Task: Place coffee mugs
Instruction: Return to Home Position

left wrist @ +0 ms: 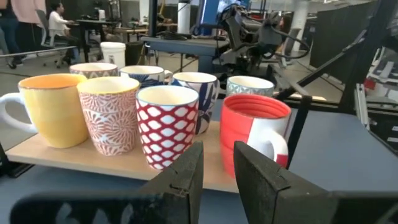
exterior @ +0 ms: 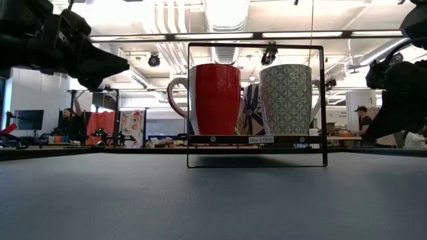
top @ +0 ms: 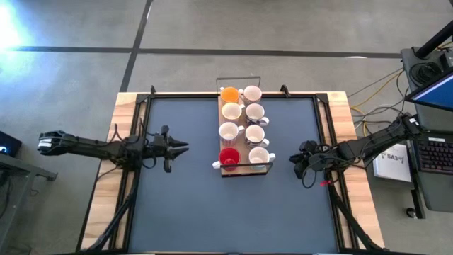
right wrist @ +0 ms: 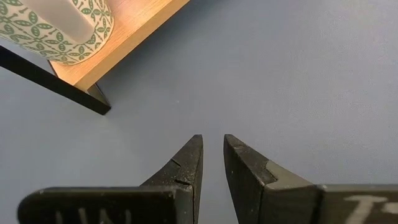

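Eight mugs between both claws

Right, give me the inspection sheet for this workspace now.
Surface: dark mat over a wooden table.
Job's things: eight mugs in two rows of four on the wooden board, red mug and orange mug ending one row.
Clutter: nothing seen.
Grippers: left gripper and right gripper flank the board, fingers slightly apart, empty.
Cables: loose cables on the floor beyond the table's right side.
Surroundings: keyboard at right; people in the room behind.
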Motion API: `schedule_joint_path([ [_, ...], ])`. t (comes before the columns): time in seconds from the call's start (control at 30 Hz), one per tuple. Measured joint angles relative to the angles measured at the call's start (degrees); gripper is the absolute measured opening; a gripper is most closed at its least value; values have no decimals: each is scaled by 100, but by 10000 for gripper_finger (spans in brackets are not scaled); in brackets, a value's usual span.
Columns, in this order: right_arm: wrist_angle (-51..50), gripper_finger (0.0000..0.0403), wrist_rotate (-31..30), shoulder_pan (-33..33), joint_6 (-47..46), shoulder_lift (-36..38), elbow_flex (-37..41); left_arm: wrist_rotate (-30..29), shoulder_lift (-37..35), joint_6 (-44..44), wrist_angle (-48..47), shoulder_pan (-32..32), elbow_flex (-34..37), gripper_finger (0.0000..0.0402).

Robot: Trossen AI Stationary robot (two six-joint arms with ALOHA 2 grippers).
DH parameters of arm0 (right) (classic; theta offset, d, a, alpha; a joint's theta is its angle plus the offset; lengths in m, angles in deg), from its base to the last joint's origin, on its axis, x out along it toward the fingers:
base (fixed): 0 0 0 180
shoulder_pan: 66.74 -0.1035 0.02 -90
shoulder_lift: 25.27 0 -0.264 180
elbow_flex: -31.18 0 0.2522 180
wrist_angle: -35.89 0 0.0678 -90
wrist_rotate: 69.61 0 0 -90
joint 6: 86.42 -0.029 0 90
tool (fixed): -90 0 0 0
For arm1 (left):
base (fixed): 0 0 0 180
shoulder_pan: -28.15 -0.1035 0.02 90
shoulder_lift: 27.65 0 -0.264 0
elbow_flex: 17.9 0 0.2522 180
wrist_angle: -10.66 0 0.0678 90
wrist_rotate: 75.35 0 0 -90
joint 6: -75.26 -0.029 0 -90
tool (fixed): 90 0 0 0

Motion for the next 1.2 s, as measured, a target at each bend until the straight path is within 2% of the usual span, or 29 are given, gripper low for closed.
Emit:
schedule_joint_path([
  [0.27,0,54,-2,1,1,0,-1,-24,-127,127,0,0,260,71],
  [0.73,0,54,-2,1,0,0,0,-33,-199,212,-35,0,262,71],
  [1.03,0,54,-2,-1,1,0,0,-35,-204,946,-147,0,262,71],
  [1.2,0,54,-2,0,1,0,0,-35,-605,950,-457,2,275,71],
])
